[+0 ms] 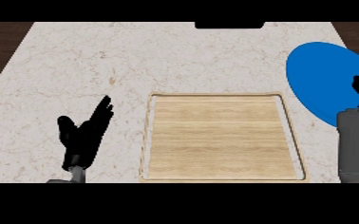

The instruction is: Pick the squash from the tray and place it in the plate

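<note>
Counter (105, 66): pale marble, fills the view side to side. Dark block (229, 25) at its far edge, identity unclear.

Tray (148, 137): wooden, rectangular, raised rim, sits centre and near the lower edge. Shows bare wood grain only; no squash on it.

Plate (319, 76): blue, round, lies at the right edge and is cut off by it. Stands just beyond the tray's far right corner, apart from the rim. Nothing visible on the part that shows.

Right forearm (348, 142): grey, rises along the right edge, overlaps the plate's near side.

Left hand (84, 137): black, left of the tray and well apart from it. Fingers straight and spread, thumb out, holding nothing. Reads as resting.

Right hand (355, 84): only a small black sliver at the right edge, over the plate. Mostly out of view; open or closed cannot be told.

Squash: not visible anywhere, so long axis and direction from either hand cannot be given. Judged either carried by the right hand outside the view or already on the hidden part of the plate. Cannot say which.

Key relation: right hand sits at the plate, left hand far across the tray from it. Judged that any release or set-down falls to the right hand.
</note>
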Motion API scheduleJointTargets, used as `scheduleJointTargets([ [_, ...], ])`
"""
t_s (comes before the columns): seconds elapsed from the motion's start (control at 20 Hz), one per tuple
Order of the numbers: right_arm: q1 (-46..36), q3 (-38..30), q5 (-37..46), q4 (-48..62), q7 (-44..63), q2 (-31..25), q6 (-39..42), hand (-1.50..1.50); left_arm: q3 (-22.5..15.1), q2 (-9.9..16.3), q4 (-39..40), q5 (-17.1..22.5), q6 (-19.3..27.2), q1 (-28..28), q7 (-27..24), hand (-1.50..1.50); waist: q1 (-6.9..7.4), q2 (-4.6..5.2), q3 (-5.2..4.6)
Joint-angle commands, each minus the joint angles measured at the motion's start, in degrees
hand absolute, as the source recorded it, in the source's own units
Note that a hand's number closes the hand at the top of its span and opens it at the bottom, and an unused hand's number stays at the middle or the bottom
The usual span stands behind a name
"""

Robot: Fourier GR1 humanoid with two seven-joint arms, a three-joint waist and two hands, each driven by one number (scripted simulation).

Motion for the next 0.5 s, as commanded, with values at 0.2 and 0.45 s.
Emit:
scheduleJointTargets([
  [0.2,15.8,16.3,-14.7,-24.3,-4.0,12.4,0.5,-1.5,0.7,0.0,0.5,0.0,-0.2,1.7,1.2,0.0,-0.94,-0.12,-0.39],
  [0.45,22.8,26.3,-13.7,-29.6,1.8,12.7,-0.5,-1.5,2.1,0.3,2.0,0.5,-2.0,1.5,0.4,0.0,-0.3,0.11,-0.43],
])
